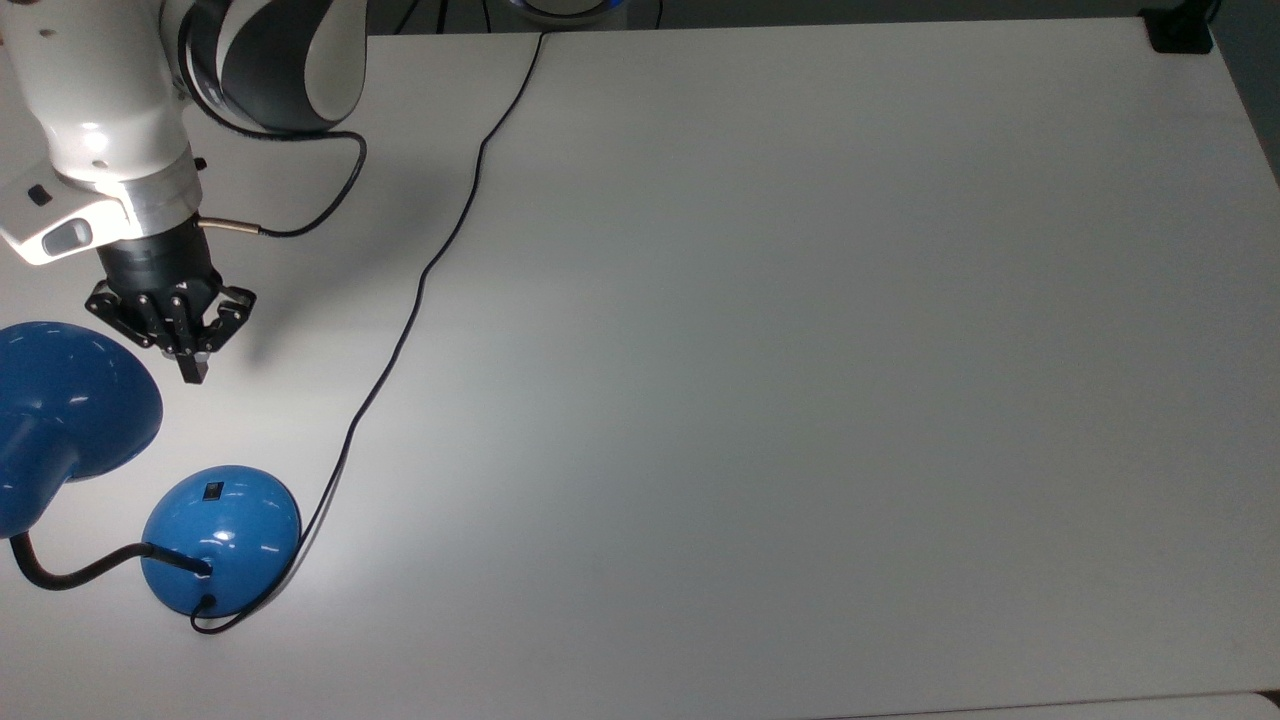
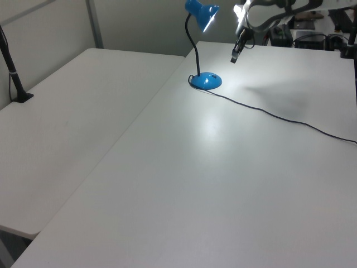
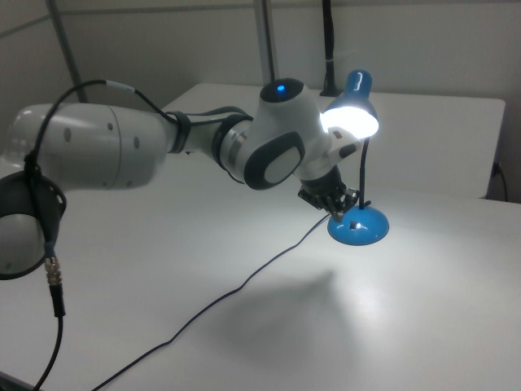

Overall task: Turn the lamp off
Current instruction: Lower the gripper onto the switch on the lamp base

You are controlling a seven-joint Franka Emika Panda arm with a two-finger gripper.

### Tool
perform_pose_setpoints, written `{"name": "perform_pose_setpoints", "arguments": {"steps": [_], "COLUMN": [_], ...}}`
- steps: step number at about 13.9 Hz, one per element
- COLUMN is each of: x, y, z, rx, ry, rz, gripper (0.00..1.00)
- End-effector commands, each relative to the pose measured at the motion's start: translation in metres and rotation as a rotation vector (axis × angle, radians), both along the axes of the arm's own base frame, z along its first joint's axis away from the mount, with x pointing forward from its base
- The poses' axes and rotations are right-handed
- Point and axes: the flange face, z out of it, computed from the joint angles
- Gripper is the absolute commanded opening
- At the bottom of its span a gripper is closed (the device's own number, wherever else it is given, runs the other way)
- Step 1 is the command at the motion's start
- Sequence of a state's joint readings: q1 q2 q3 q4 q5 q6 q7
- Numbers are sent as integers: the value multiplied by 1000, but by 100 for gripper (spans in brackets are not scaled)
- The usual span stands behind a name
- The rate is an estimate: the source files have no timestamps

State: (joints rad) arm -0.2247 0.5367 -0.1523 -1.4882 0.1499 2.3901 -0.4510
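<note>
1. While the lamp (image 1: 222, 538) stands lit at the bottom of the top view's left, the claw (image 1: 192, 372) hangs above the table (image 1: 800, 350), apart from the lamp, with its tip pointing toward the round blue base and just beside the rim of the bell shade (image 1: 70, 400).
2. The claw's fingers are pressed together to a single dark tip in the top view; it is clenched and grips nothing.
3. The small black switch (image 1: 212, 491) sits on the upper part of the domed base in the top view, on the side facing the claw, with clear table between the two.
4. The black bendy neck (image 1: 80, 573) leaves the base toward the top view's left and curves up to the shade.
5. The thin black cord (image 1: 420, 285) loops round the base and runs across the white table to its far edge at the top of the top view.
6. The table is plain white; a second white table (image 2: 67, 111) adjoins it on the left view's left, with pale wall panels behind.
7. The left view shows the bright pool of light cast on the table beside the base (image 2: 207, 81).
8. The right view shows the glowing shade opening (image 3: 352, 122) and the white arm (image 3: 163, 151) reaching in from the right view's left, its claw (image 3: 336, 213) low beside the base (image 3: 358, 228).
</note>
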Motion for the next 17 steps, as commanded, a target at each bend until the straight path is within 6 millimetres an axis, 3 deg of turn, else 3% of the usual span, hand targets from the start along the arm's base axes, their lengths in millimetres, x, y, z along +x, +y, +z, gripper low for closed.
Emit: {"name": "perform_pose_setpoints", "arguments": {"steps": [1, 7, 17], "x": [23, 42, 51], "y": [0, 2, 12], "z": [-21, -45, -71], "rx": [-30, -65, -75], "ry": [-54, -115, -149], "rz": [21, 29, 46], "gripper": [0, 0, 0]}}
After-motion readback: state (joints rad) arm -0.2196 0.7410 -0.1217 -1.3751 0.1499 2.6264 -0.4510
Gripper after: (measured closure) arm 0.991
